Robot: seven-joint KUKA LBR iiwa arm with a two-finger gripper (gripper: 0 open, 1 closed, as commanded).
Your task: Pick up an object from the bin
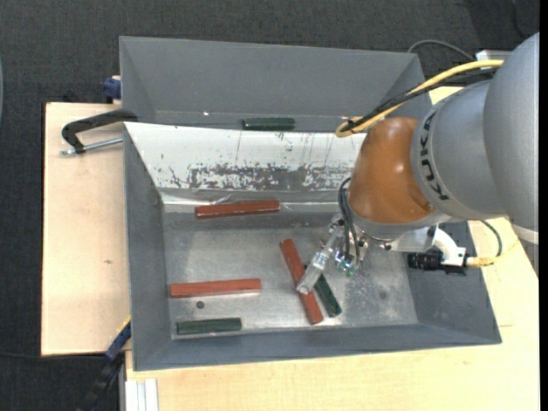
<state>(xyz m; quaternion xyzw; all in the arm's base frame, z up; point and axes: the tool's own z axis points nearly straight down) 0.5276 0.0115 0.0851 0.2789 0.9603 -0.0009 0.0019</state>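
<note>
Down in the bin [142,255], the gripper [330,262] hangs over a red stick [292,261] lying diagonally, upper left to lower right; whether it is open or closed, I cannot tell.

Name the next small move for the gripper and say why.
Probably lower straight down a little: the gripper hangs over the slanted red bar, with a dark green bar close beside it, and both bars lie flat, not lifted.

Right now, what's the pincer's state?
Pincer: cannot be told, open or closed; it is over the slanted red bar beside a dark green bar.
</note>
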